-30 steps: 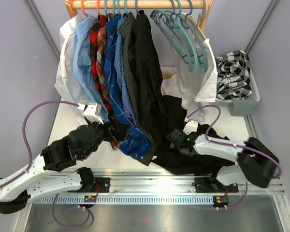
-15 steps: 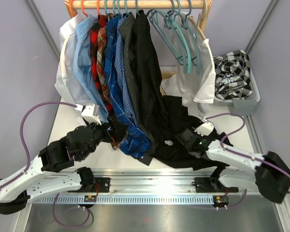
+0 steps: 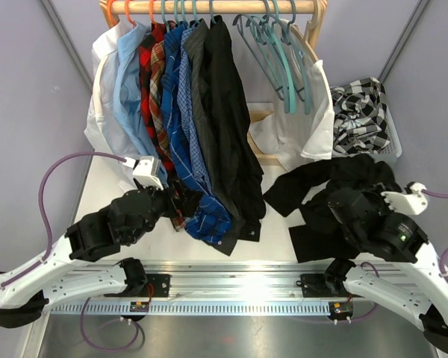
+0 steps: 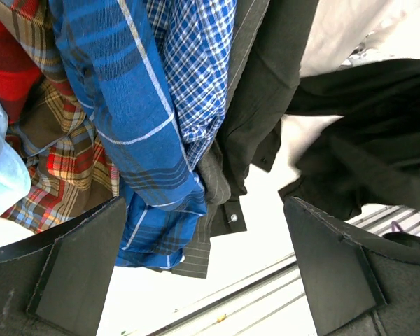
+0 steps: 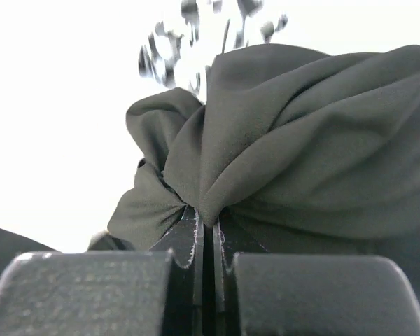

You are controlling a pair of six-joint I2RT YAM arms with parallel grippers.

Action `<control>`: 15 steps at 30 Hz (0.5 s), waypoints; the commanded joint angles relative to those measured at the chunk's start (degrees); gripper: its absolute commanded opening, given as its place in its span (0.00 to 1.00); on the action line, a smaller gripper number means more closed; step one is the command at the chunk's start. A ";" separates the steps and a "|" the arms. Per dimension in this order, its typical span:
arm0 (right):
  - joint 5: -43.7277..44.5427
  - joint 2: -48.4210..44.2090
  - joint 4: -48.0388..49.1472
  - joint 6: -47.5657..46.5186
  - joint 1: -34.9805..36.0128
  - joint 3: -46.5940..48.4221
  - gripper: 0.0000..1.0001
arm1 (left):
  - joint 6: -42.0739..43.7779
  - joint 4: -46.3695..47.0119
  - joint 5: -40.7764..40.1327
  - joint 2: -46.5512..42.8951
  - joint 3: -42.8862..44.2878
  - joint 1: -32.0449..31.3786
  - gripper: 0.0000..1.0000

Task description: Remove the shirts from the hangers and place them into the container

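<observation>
Right tool (image 5: pixel 206 227) is pressed together on a bunched fold of the loose black shirt (image 3: pixel 313 190): in the wrist view the cloth balloons straight up out of the tips at 12 o'clock, pinched tight with barely a sliver between the pads. From above, those tips are buried under fabric, and the shirt trails off the tool toward 9 o'clock, draping down across the bench (image 3: pixel 276 239). One sleeve reaches back toward the white shirt (image 3: pixel 306 134) that hangs at the right end of the rail (image 3: pixel 224 6). The container (image 3: pixel 395 130) sits at about 1 o'clock from the right tool, close by, with a black-and-white check shirt (image 3: pixel 355 112) already heaped inside. The black cloth's upper edge lies right at the container's near wall, though whether it actually touches is hard to call from this angle. Over on the other side, the left tool (image 4: pixel 206 266) is spread wide, holding nothing. The hems of the hanging shirts (image 3: pixel 183 127), blue check, plaid and dark grey, dangle at its 12 o'clock, just beyond the fingers. Empty teal hangers (image 3: pixel 284 56) cluster on the rail above the white shirt.
</observation>
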 commanded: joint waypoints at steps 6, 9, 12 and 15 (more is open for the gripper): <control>17.92 -1.24 1.60 -16.17 -3.94 11.56 0.00 | 0.42 1.37 1.91 2.13 4.47 -0.32 0.98; 21.10 -3.01 27.01 -38.60 -4.03 9.72 0.00 | 1.21 1.54 2.17 2.66 5.10 -0.32 0.98; 20.32 0.92 37.10 -46.48 -3.94 14.26 0.00 | 1.30 2.51 2.70 2.13 4.84 -0.32 0.99; 18.13 9.08 32.80 -45.16 -4.20 23.75 0.00 | 1.39 2.86 3.40 2.04 4.66 -0.32 0.99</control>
